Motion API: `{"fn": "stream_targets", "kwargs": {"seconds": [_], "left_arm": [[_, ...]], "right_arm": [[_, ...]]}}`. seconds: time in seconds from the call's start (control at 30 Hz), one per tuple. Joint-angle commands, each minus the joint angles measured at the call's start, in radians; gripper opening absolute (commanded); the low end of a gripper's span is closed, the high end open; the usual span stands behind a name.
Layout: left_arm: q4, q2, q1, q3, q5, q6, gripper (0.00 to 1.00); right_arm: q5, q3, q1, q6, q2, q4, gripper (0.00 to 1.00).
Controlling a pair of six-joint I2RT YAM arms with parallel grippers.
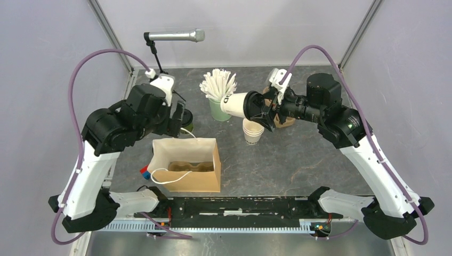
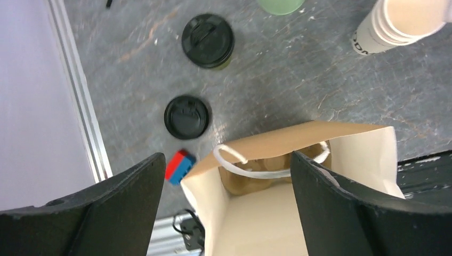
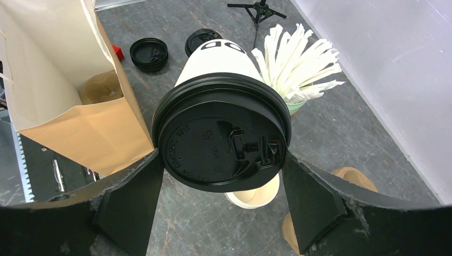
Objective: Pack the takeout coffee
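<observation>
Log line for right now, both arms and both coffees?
left jaws open, empty | right jaws shut on white cup, held sideways aloft | olive-green cup on table | bag open, upright

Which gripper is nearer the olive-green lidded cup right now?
Left. The left gripper hovers open right beside the olive-green cup; the right gripper is well off to its right, gripping the white cup.

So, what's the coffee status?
Left claw open, empty, by paper bag. Right claw grips white lidded cup, sideways. Olive-green cup on table. Bag mouth open.
</observation>
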State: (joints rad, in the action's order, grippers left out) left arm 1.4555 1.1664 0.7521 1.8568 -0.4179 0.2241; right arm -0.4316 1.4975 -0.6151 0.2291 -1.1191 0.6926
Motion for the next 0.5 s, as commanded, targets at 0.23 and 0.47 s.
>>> {"fn": "stream_targets", "kwargs": {"seconds": [0.23,0.47], "left_arm": [[0.190,-0.058,-0.157,-0.062,-0.046,0.335,0.89],[0.129,-0.107,-0.171,0.014,-0.068,0.316,0.90]], "right_arm": [[-0.012,-0.069,-0.005,-0.036,0.053,-0.093,0.84],[-0.013,-0.118,-0.006,-0.038,0.088,-0.105,0.84]]}}
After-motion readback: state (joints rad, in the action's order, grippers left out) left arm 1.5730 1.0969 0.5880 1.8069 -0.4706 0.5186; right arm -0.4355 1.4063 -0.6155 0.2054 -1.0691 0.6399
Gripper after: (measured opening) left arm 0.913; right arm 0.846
